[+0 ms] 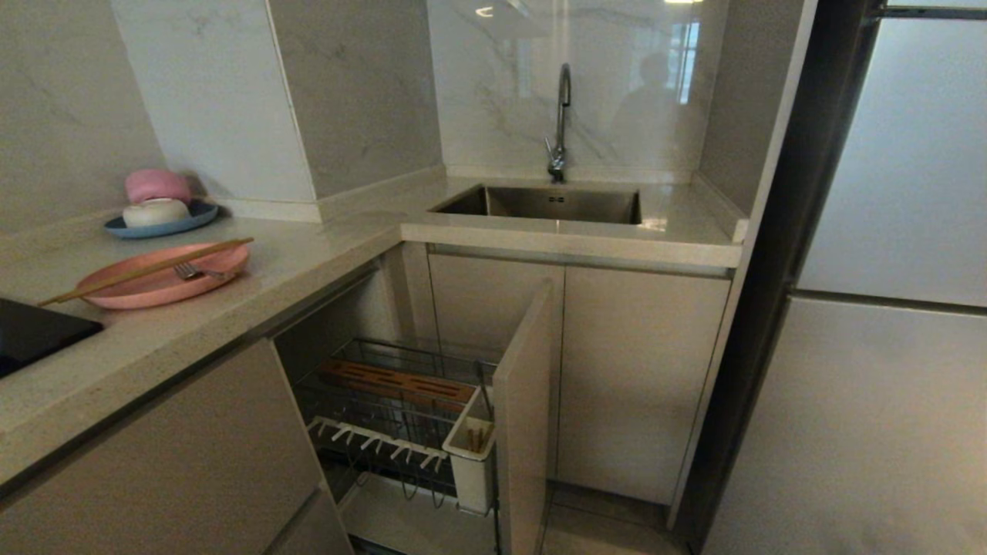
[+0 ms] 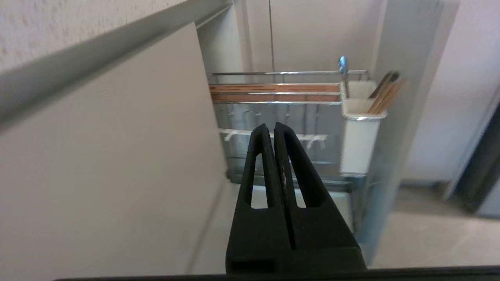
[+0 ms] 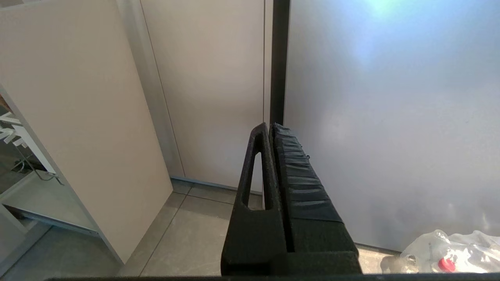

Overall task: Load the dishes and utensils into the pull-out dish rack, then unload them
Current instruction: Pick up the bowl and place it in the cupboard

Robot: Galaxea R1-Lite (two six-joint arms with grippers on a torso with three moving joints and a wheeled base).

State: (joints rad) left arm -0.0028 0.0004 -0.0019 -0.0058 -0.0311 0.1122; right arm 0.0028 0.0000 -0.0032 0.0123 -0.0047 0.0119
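Here the pull-out dish rack (image 1: 401, 408) stands drawn out from under the worktop (image 1: 231, 301), its beige door front (image 1: 524, 401) swung into the room. Inside it the brown wooden strip (image 1: 397, 383) lies behind the row of white pegs (image 1: 378, 441), and the white utensil cup (image 1: 470, 455) at the near corner by the door holds some thin tan sticks. On the worktop the salmon-pink plate (image 1: 166, 281) sits near the dark hob (image 1: 35, 331), with the chopsticks (image 1: 146, 270) laid across it and the fork (image 1: 197, 271) resting on it beside them. Farther back a blue plate (image 1: 162, 222) carries a cream bowl (image 1: 156, 211) and a pink bowl (image 1: 157, 186). The left hand (image 2: 271, 127) hangs before the rack, fingers pressed together and empty. The right hand (image 3: 269, 127) is likewise closed on nothing, low over the tiled floor (image 3: 187, 234) before the fridge door (image 3: 390, 117)
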